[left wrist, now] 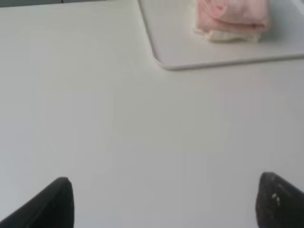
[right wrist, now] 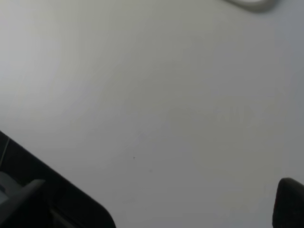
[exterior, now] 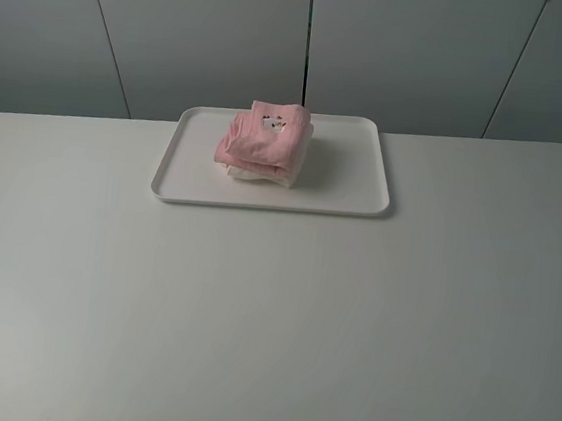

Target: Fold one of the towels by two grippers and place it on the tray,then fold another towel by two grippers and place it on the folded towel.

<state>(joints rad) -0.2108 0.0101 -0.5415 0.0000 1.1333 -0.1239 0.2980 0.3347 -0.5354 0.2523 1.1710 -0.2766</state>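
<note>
Final step, by my judgement: pink towel [exterior: 263, 138] stacked on white towel [exterior: 255, 171] in the tray [exterior: 362, 204]. Left gripper [left wrist: 164, 202] and right gripper [right wrist: 190, 204] fingers released above worktop [exterior: 269, 320]; I need only park.

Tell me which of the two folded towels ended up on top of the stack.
The pink towel is on top. The cream-white towel lies beneath it, only its edges peeking out, directly on the white tray.
</note>
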